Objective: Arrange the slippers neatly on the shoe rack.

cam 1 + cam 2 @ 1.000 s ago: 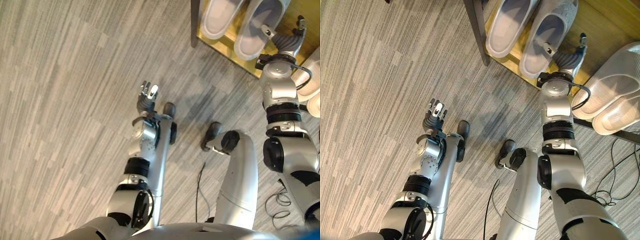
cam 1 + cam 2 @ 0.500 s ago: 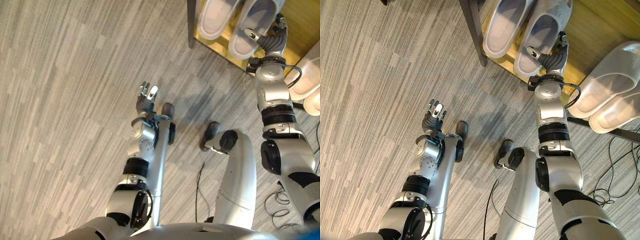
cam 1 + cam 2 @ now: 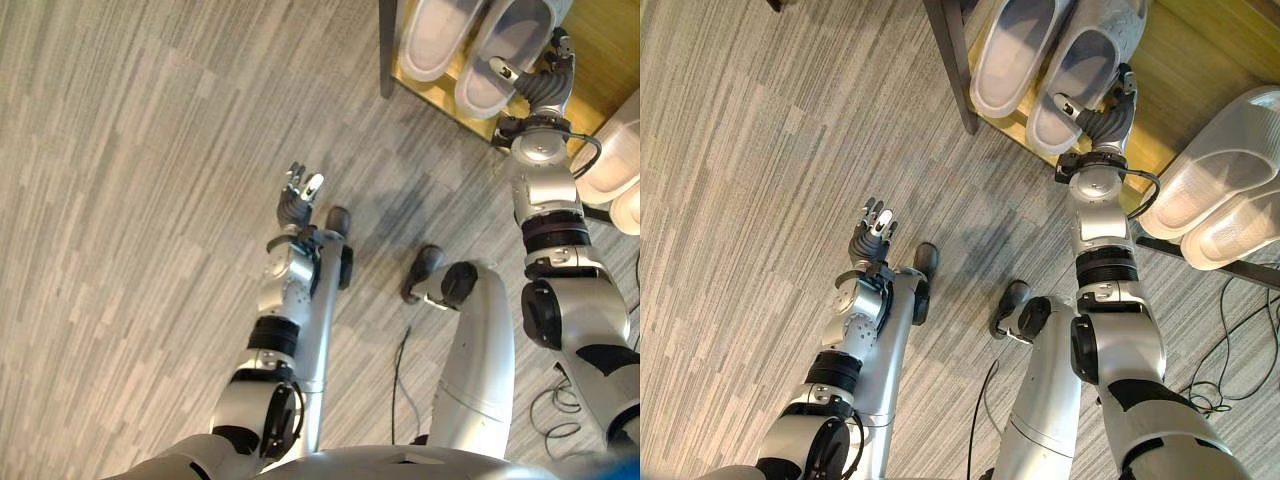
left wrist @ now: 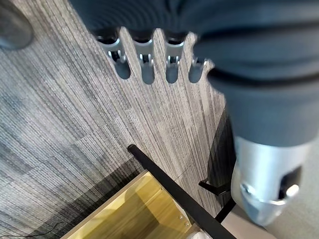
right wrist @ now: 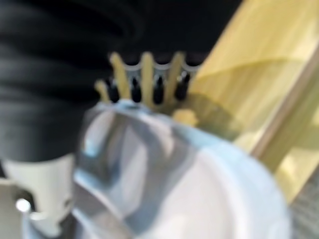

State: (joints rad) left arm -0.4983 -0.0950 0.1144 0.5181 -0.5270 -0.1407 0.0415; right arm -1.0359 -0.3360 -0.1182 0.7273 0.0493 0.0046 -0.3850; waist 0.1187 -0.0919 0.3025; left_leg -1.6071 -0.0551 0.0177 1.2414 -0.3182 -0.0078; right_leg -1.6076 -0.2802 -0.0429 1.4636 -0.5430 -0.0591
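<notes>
Now | right hand (image 3: 1102,112) open at the heel of a pale grey rubber slipper (image 3: 1072,75) on the wooden bottom shelf (image 3: 1185,70) of the dark-framed shoe rack | its twin slipper (image 3: 1012,50) just beyond it | cream slipper pair (image 3: 1220,200) beside that hand's wrist | left hand (image 3: 870,230) over grey striped carpet (image 3: 760,200), fingers relaxed, holding nothing

Two slippers (image 3: 1040,55) are set side by side on the shoe rack (image 3: 1185,70); another pair (image 3: 1220,205) is placed to their right, beyond the right robot hand (image 3: 1105,112).
</notes>
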